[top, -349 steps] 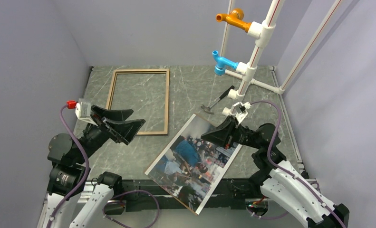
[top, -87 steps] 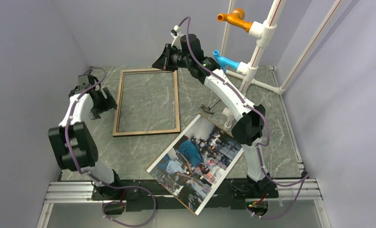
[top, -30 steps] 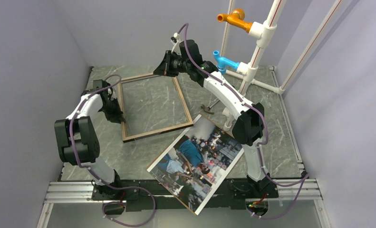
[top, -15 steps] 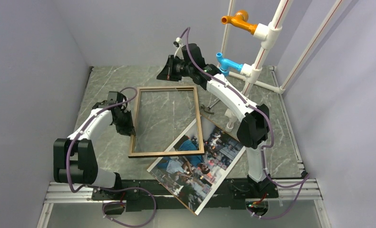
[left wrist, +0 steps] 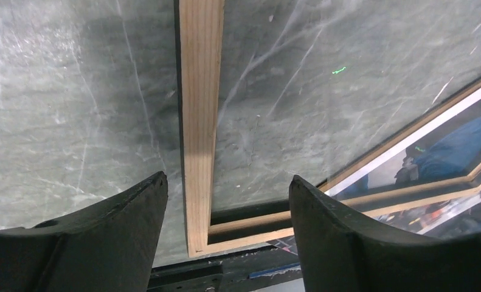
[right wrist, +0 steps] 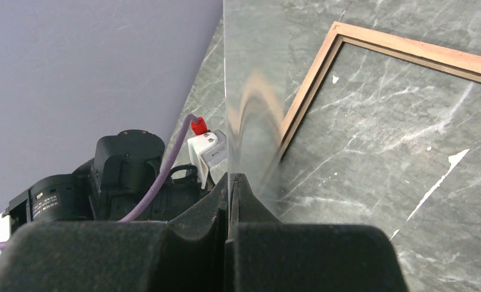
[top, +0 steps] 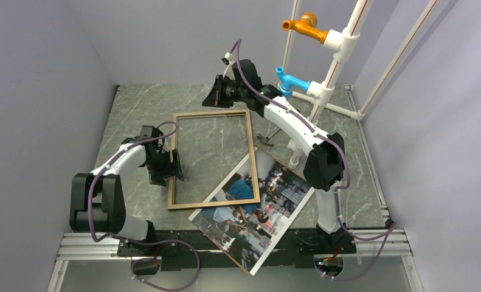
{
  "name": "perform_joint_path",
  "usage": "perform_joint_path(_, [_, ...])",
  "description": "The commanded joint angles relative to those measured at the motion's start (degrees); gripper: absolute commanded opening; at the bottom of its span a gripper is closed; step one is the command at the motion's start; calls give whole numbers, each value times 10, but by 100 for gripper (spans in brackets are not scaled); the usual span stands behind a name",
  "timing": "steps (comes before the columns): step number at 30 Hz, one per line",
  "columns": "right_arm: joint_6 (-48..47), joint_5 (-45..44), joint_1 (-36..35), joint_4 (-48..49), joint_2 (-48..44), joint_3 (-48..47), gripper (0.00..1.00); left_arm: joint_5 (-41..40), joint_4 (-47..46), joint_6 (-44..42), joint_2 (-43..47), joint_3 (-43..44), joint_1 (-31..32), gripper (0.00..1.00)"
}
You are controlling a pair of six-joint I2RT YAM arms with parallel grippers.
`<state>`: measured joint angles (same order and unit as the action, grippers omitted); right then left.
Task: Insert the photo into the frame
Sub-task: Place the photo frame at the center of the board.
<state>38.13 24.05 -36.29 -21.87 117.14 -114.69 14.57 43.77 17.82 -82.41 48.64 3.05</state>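
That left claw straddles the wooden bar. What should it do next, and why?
Probably lift the left gripper straight up off the frame: its fingers stand open either side of the left rail, gripping nothing, and the frame's near corner overlaps the photo, which needs picking up.

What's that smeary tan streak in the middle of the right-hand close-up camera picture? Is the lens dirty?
Right wrist view: probably no dirt, the streak looks like the frame mirrored in a clear sheet held edge-on by the shut right gripper. Left wrist view: a pale sheen veils the table beside the open left gripper. Top view: even light, soft shadows.
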Motion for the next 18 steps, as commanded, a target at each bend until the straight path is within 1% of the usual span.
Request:
perform_joint_path(1, [-3,-4,9,23,-45,9,0,-2,-11,8,24,-1,-7,77])
perform_joint_path(5, [10,-3,9,27,-49,18,0,-22,-9,15,47,9,-37,76])
perform_joint_path(8, [21,-5,9,26,-51,18,0,-25,-12,12,72,15,-85,76])
perform_joint_path(12, [48,-12,7,33,-62,25,0,-24,-31,9,121,13,-125,77])
perform_joint_path(15, [84,-34,3,56,-82,57,0,-2,-50,16,152,4,-143,77])
perform_joint_path(18, [129,-56,0,105,-112,115,0,9,-57,17,159,0,-149,76])
